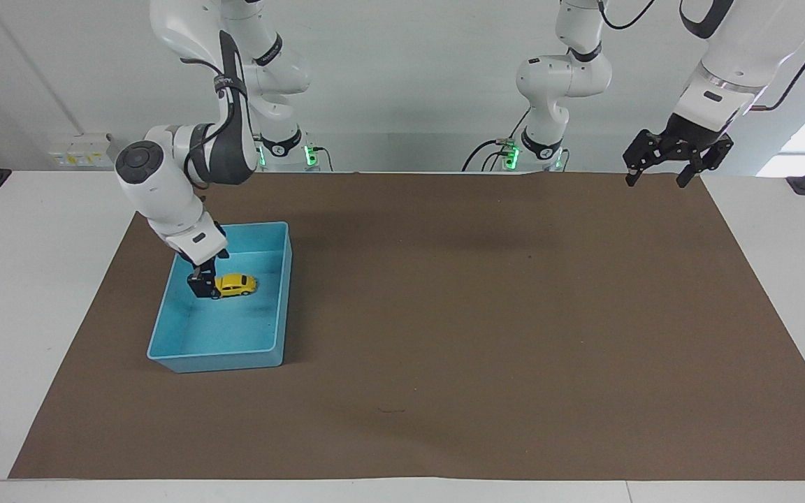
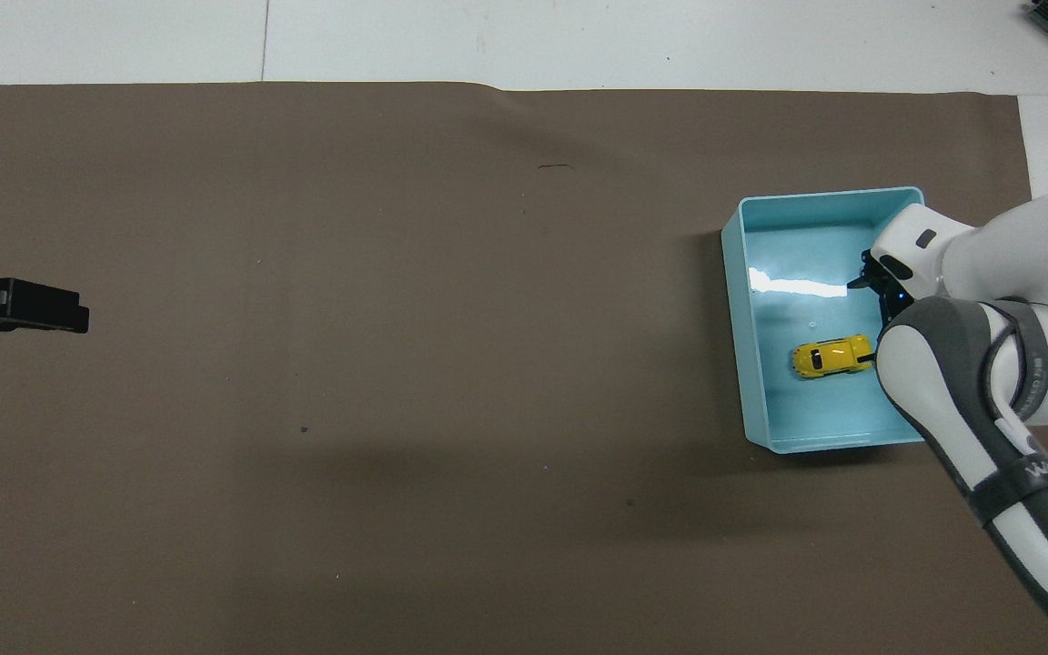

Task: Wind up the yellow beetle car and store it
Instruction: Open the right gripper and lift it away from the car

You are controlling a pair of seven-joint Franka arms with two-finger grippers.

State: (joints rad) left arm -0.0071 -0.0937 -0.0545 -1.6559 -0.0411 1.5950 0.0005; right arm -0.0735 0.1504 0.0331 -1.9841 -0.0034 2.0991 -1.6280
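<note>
The yellow beetle car (image 1: 236,284) lies on its wheels on the floor of the blue tray (image 1: 215,363), at the right arm's end of the brown mat. It also shows in the overhead view (image 2: 831,357), inside the tray (image 2: 742,364). My right gripper (image 1: 199,286) hangs above the tray just beside the car's end, open and holding nothing. In the overhead view its fingertips poke out from under the arm. My left gripper (image 1: 655,179) waits raised and open over the mat's corner at the left arm's end; it also shows in the overhead view (image 2: 78,314).
The brown mat (image 1: 486,314) covers most of the white table. The tray's walls surround the car. A small dark mark (image 1: 390,410) lies on the mat far from the robots.
</note>
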